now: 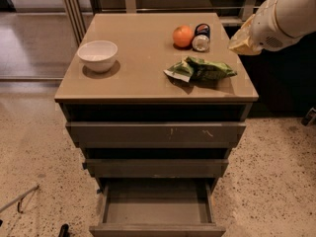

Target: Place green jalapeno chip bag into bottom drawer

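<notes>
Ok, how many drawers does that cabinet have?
3, stacked: the top drawer, the middle drawer below it, and the bottom drawer, lowest and pulled open. The gripper is by the cabinet's right rear corner.

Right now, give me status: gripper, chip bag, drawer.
Gripper over tan countertop, right edge. Crumpled green foil chip bag lying on countertop, apart from gripper. Grey-brown bottom drawer pulled open. Round orange fruit behind bag.

On cabinet top [143,63] (right side): green jalapeno chip bag [202,69]; gripper [242,41] near right edge, apart from bag; bottom drawer [157,212] open.

White bowl [98,54], orange fruit [183,35] and can [201,37] on countertop [140,28]
</notes>
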{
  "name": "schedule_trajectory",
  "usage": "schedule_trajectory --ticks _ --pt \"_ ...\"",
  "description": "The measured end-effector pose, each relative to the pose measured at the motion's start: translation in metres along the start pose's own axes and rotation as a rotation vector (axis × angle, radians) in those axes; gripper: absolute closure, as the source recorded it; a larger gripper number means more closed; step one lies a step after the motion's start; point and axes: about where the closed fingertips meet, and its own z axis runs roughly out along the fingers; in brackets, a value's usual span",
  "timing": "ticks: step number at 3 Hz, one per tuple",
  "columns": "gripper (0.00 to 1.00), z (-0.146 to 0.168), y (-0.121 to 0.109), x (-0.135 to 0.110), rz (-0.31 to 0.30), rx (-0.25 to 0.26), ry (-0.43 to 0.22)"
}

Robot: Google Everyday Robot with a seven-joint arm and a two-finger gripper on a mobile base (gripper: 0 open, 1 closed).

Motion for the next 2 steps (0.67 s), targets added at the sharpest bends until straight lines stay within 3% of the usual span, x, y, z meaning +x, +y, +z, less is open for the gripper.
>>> schedule_trajectory --ticks 1,2 --pt "0.75 0.018 0.003 0.000 -0.002 -0.003 -0.004" --pt "0.44 0.041 0.006 -0.005 -0.004 -0.023 -0.006"
